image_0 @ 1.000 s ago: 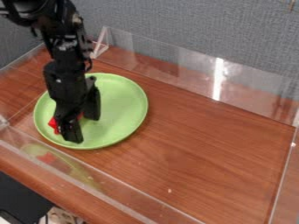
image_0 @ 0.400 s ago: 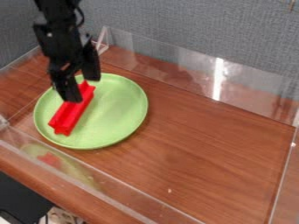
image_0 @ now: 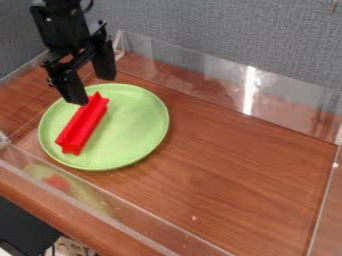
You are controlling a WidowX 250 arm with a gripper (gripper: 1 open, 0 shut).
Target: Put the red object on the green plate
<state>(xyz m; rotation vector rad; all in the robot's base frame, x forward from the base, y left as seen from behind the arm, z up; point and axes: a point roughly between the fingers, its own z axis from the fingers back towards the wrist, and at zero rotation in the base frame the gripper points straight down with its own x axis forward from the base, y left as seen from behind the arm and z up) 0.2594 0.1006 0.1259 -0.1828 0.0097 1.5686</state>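
The red object (image_0: pixel 83 124), a ridged bright red bar, lies flat on the green plate (image_0: pixel 140 130), inside the rim on the plate's left half. It runs at a slant, one end toward the near left of the plate and the other toward the far side, close under the gripper. Nothing grips it; its whole upper face shows.

The green plate is round and lime-coloured with a shallow raised rim, and sits on the left part of a brown wooden table (image_0: pixel 227 170). Apart from the bar its surface is bare and smooth, and the right half of it catches a little light.

The gripper (image_0: pixel 80 84) hangs just above the far left rim of the plate, pointing downward. Its two black fingers (image_0: pixel 102 66) stand spread apart with open space between them, released and grasping nothing. The lower fingertip reaches close to the far end of the bar, and no gap shows between them. The black arm (image_0: pixel 60 25) rises from the gripper to the top left corner.

A low clear plastic wall (image_0: pixel 214 72) runs round the table, with a far panel behind the plate, a near panel along the front edge and a side panel at the right. Behind the far panel stands a grey textured backdrop (image_0: pixel 241 30).
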